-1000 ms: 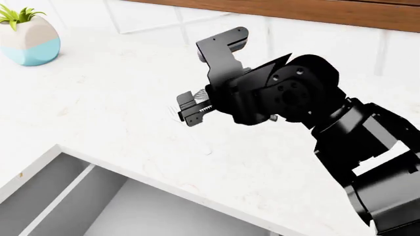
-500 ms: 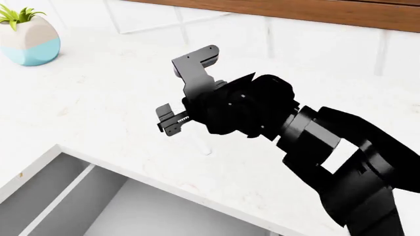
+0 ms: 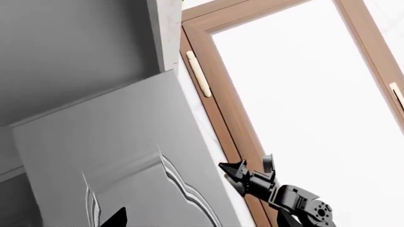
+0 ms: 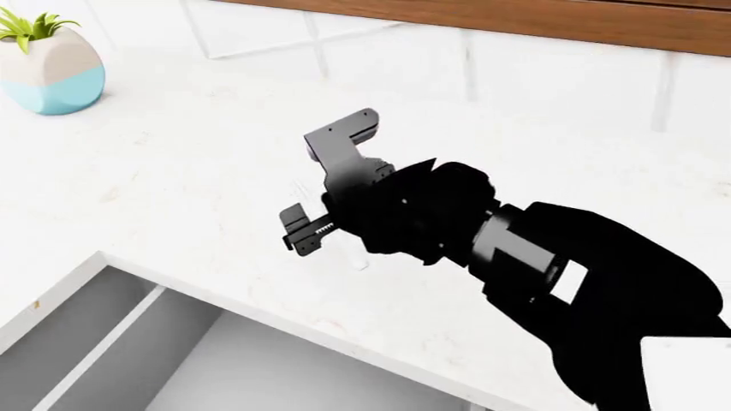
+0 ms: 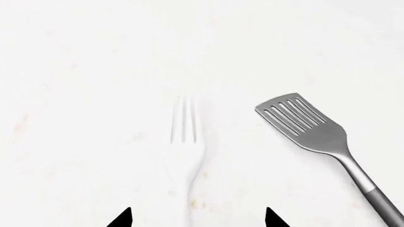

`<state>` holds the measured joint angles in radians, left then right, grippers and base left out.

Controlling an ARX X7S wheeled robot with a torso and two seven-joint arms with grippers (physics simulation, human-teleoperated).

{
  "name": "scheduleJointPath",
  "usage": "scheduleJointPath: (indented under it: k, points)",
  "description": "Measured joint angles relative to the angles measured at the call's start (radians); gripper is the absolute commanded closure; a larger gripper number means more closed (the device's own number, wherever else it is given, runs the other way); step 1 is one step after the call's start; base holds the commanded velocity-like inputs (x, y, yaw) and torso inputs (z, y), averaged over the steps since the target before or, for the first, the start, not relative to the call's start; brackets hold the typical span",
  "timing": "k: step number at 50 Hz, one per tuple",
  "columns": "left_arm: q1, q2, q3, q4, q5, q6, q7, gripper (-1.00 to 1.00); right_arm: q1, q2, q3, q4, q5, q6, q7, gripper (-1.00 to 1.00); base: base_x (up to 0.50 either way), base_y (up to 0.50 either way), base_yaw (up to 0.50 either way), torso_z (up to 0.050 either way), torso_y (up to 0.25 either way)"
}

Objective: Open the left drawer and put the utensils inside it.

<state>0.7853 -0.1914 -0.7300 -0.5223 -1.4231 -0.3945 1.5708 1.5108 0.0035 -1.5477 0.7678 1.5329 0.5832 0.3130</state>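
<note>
In the right wrist view a thin white fork (image 5: 187, 156) lies on the white counter, with a slotted metal spatula (image 5: 315, 135) with a dark handle beside it. My right gripper (image 5: 197, 220) is open above the fork's handle, one fingertip on each side. From the head view the right gripper (image 4: 300, 233) hovers low over the fork (image 4: 358, 259), and the arm hides the spatula. The left drawer (image 4: 105, 349) stands open at the lower left, grey inside with a divider. My left gripper (image 3: 197, 223) is open close to the drawer front (image 3: 126, 161), with both tips showing.
A white and blue plant pot (image 4: 51, 68) stands at the counter's back left. A wooden window frame (image 4: 514, 19) runs along the back wall. The counter's front edge (image 4: 297, 317) overhangs the open drawer.
My right arm has swung left and dropped lower over the counter, bringing the gripper down over the fork. The drawer and the pot have not moved.
</note>
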Motion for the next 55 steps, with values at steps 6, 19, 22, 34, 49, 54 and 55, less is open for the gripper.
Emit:
scheduleJointPath:
  k: [6,19,22,34,49,54,55]
  points:
    - [0.0,-0.003,0.007,-0.004,-0.004,0.004,0.0,-1.0,-0.015,-0.001,-0.009,0.005,-0.014,-0.009,-0.016,-1.0,0.0,0.0,0.0,0.0,0.0]
    - [0.0,-0.009,0.024,-0.012,-0.012,0.014,0.0,-1.0,-0.044,-0.003,-0.009,0.0,-0.062,-0.003,-0.058,-1.0,0.0,0.0,0.0,0.0,0.0]
    - [0.0,-0.01,0.026,-0.013,-0.013,0.015,0.0,-1.0,-0.047,-0.003,-0.003,0.003,-0.069,-0.003,-0.067,-1.0,0.0,0.0,0.0,0.0,0.0]
    - [0.0,-0.012,0.029,-0.016,-0.016,0.016,0.0,-1.0,-0.06,-0.004,0.017,0.013,-0.086,-0.009,-0.088,1.0,0.0,0.0,0.0,0.0,0.0]
    - [0.0,-0.011,0.028,-0.016,-0.016,0.014,0.0,-1.0,-0.073,-0.004,0.021,0.027,-0.083,-0.024,-0.076,1.0,0.0,0.0,0.0,0.0,0.0]
    - [0.0,-0.011,0.028,-0.015,-0.016,0.013,0.0,-1.0,-0.074,-0.004,0.021,0.029,-0.076,-0.026,-0.071,1.0,0.0,0.0,0.0,0.0,0.0]
    - [0.0,-0.011,0.029,-0.015,-0.016,0.013,0.0,-1.0,-0.074,-0.004,0.021,0.03,-0.074,-0.027,-0.07,1.0,0.0,0.0,0.0,0.0,0.0]
